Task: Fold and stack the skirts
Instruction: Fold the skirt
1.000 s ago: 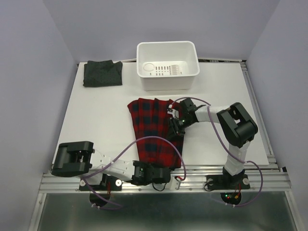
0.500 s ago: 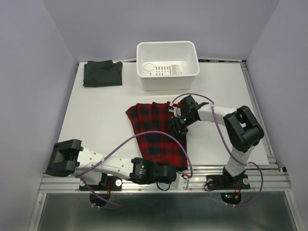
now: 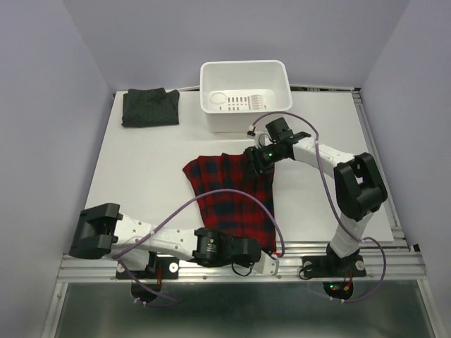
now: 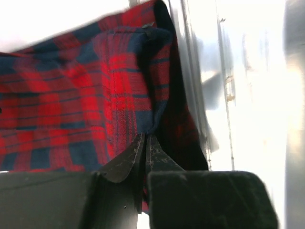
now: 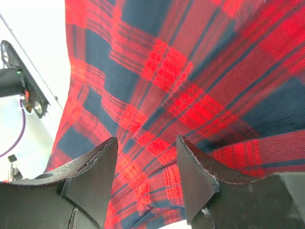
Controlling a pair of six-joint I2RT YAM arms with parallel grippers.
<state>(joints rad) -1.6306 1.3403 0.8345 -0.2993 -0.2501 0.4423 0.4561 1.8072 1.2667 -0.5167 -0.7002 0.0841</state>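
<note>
Near the tub [image 3: 243, 121], right tool [image 5: 147, 138] has arrived, agape; left tool [image 4: 145, 137] pinches plaid skirt [image 3: 229, 193].

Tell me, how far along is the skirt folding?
Done: the dark charcoal grey cloth skirt lies folded at the far left corner of the white table. In hand: the red-and-navy plaid cloth skirt lies spread mid-table; the left gripper pinches its near corner, the right gripper is open over it. Left: finish folding it, then stack the two.
</note>
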